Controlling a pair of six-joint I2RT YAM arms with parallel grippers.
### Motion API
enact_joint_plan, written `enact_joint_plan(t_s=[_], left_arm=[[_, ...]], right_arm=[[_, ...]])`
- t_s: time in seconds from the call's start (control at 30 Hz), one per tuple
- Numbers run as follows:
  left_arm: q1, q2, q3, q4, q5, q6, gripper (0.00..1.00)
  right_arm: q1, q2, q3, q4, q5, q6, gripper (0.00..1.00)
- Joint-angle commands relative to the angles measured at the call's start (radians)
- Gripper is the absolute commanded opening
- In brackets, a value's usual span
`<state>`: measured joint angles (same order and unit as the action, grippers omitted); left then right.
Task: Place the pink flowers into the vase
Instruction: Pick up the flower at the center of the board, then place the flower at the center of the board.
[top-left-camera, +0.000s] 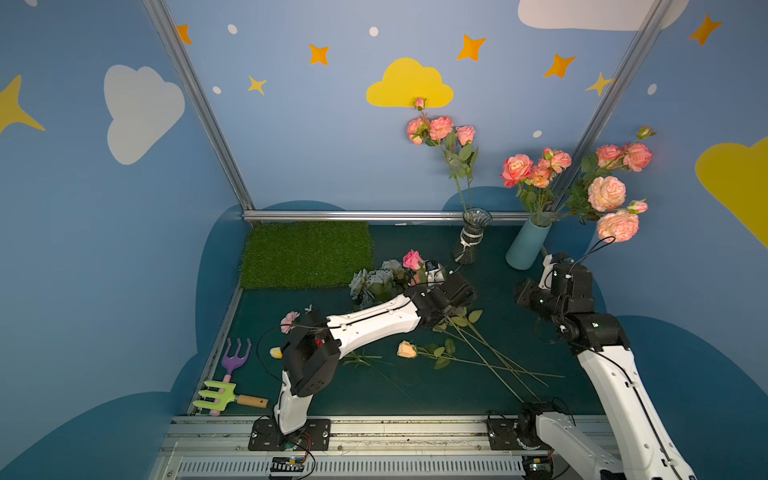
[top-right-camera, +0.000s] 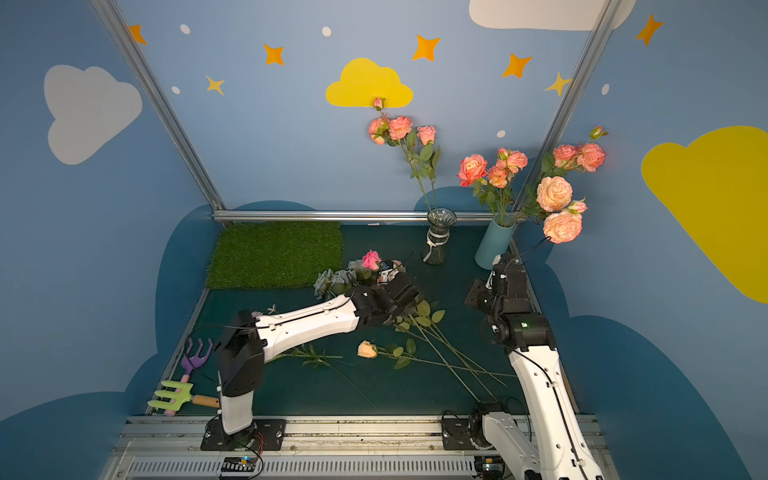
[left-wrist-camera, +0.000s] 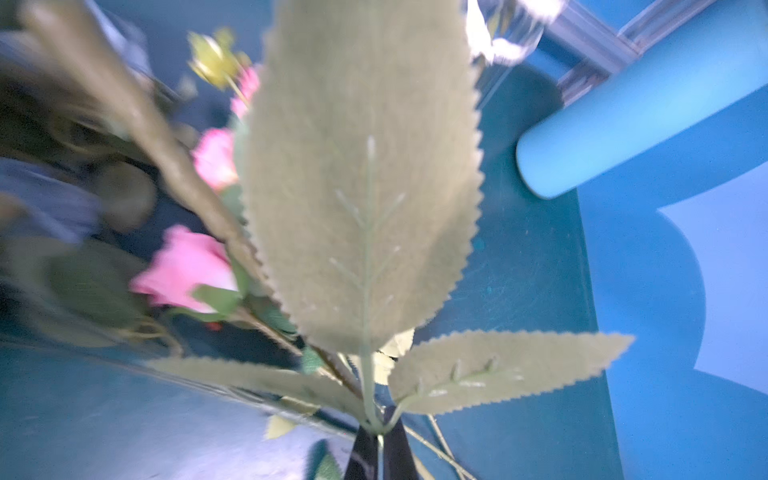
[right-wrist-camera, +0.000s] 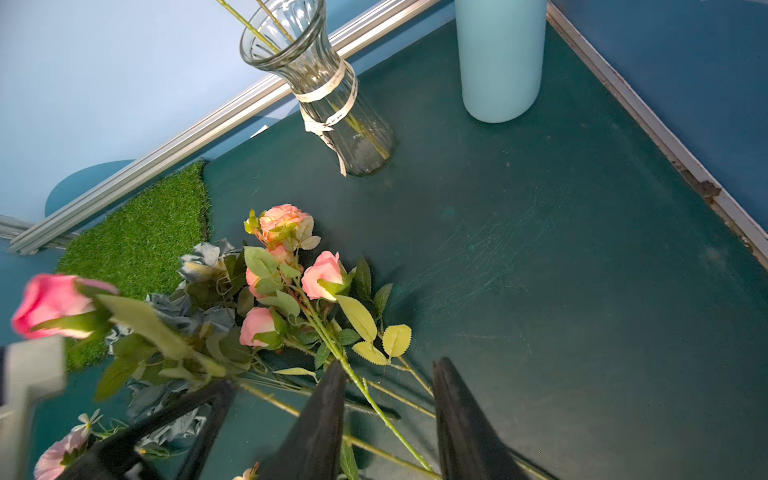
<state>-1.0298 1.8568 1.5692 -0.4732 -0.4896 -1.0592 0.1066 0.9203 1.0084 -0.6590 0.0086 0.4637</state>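
Inside blue walls (top-left-camera: 311, 145) painted with clouds and stars, on a dark green tabletop (top-left-camera: 494, 286): pink flowers (top-left-camera: 440, 129) upright in the glass vase (top-left-camera: 471, 239) and in the light blue vase (top-left-camera: 525, 249) at the back, more of them lying mid-table beside grey-blue flowers (top-left-camera: 374, 282). Pinches the left gripper (left-wrist-camera: 379, 444) shut on the leafy stem of a pink rose (top-left-camera: 412, 259), held above that pile. Hangs the right gripper (right-wrist-camera: 392, 395) with jaws apart and empty just over the loose stems (right-wrist-camera: 376, 405), near the light blue vase.
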Motion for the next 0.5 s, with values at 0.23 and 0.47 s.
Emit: enact_joint_plan(t_s=[0.23,0.47], left_arm=[[0.028,-0.386,-0.343,-0.101,-0.234,-0.022,0.02],[0.157,-0.618,-0.548,-0.147,-0.187,-0.054,0.02]], right_arm=[[0.041,0.134,0.012,0.064,-0.224,-0.042,0.34],[0.153,0.249,0.018,0.039,-0.228,-0.066,0.3]])
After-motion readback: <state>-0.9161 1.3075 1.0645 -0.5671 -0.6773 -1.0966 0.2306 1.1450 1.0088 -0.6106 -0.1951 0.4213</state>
